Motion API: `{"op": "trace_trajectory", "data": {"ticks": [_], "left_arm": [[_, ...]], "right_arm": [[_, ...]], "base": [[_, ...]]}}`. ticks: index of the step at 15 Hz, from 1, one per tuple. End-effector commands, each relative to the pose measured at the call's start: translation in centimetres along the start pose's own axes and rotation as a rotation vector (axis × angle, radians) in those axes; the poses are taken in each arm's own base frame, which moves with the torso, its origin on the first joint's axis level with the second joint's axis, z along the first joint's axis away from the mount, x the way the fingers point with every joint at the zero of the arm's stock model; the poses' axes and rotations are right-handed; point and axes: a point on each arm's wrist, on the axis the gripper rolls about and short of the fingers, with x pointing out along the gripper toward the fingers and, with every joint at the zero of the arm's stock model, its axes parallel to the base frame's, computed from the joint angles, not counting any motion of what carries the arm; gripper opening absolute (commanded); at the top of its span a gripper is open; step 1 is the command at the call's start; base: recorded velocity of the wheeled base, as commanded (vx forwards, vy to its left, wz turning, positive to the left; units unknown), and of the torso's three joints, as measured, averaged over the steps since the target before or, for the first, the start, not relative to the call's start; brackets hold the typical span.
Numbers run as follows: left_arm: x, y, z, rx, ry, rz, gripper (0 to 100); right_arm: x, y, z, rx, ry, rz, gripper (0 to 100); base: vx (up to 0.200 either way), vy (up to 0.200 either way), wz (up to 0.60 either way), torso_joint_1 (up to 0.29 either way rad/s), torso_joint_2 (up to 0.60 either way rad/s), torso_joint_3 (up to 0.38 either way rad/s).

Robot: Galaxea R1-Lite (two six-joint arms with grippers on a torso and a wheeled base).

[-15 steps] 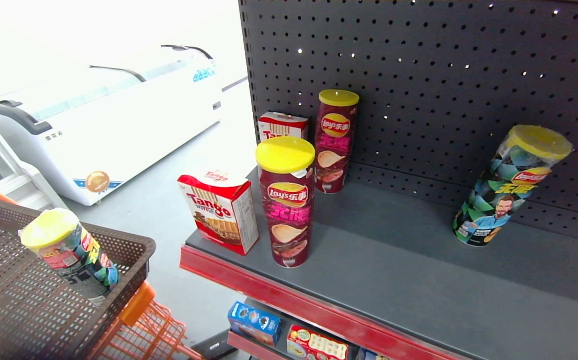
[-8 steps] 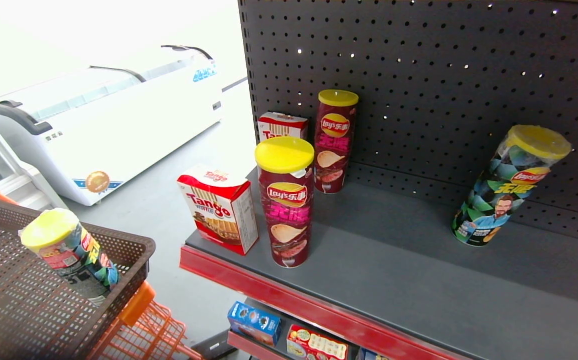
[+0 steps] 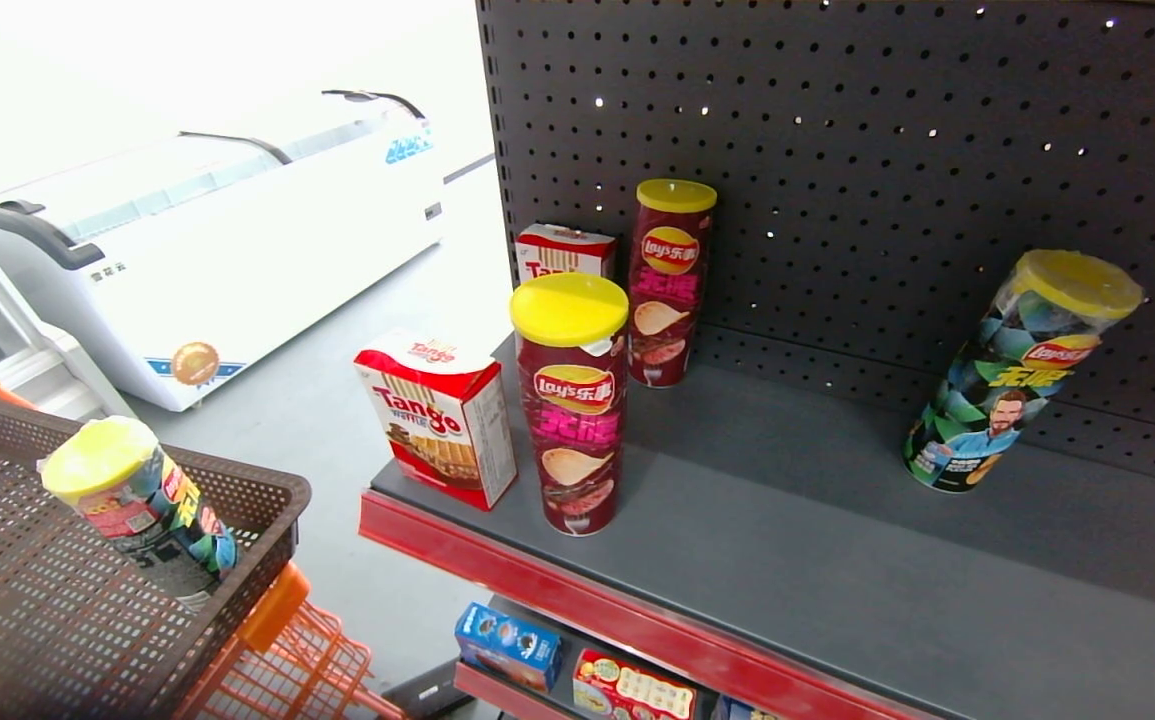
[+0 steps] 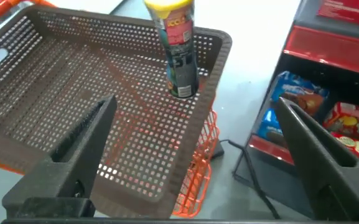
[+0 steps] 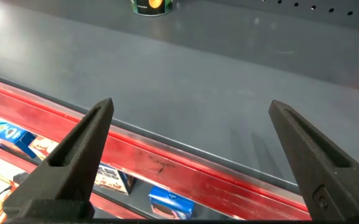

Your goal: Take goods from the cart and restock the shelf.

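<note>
The shelf (image 3: pixel 787 540) is partly stocked, by my judgement. One chip can (image 4: pixel 178 50) stands upright in the cart (image 4: pixel 42 81), not yet taken. My left hand (image 4: pixel 193 104) hangs over the cart, fingers apart and empty. My right hand (image 5: pixel 191 107), also apart and empty, faces the shelf edge.

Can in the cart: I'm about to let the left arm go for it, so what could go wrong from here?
1. The can stands tall, close to the wall of the basket; a finger of the open left gripper could catch the rim or tip it.
2. On the shelf, the front red can stands near the edge; a careless placement might knock it off.
</note>
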Motion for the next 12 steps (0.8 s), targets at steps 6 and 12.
{"op": "trace_trajectory", "data": {"ticks": [6, 12], "left_arm": [[10.0, 1.2, 1.4, -0.011, 0.204, 0.043, 100], [16.6, 1.5, -0.4, -0.047, 0.195, 0.041, 100]], "right_arm": [[0.0, 0.0, 0.0, 0.0, 0.0, 0.0, 100], [0.0, 0.0, 0.0, 0.0, -0.001, 0.0, 100]], "base": [[0.0, 0.0, 0.0, 0.0, 0.0, 0.0], [0.0, 0.0, 0.0, 0.0, 0.0, 0.0]]}}
